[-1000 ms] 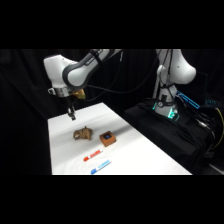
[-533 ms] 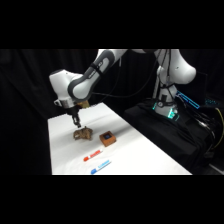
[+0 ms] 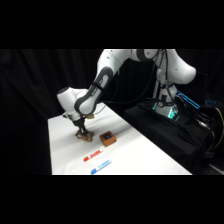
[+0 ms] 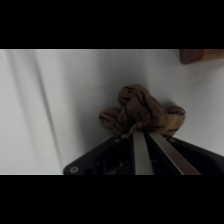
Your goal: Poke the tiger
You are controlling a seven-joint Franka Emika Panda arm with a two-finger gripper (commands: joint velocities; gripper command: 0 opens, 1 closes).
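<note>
We judge the poke to be at or very near the moment of contact: in the side view the gripper (image 3: pixel 81 131) has come low over the tiger (image 3: pixel 84 134), which lies on the white table (image 3: pixel 60 150) in its middle part, nearer the far edge than the near one, and we see no gap between the two. In the wrist view the two fingers (image 4: pixel 141 152) lie close together, almost touching at their ends, so we read the gripper as closed, holding nothing, with the tips set against the tiger's (image 4: pixel 140 112) near side. Whether they truly press it or only meet it, we cannot tell; what seems left is to finish the push, if it is not done, and lift away. The side view gives us the layout that the wrist view lacks: the orange-brown block (image 3: pixel 106 138) just beside the tiger toward the table's right edge, the red marker (image 3: pixel 92 157) and the blue marker (image 3: pixel 100 166) nearer the front edge, all apart from the gripper. The wrist view gives what the side view hides under the arm: the tiger's lumpy striped body, the fingertips at it, and only a corner of the block (image 4: pixel 200 55)
</note>
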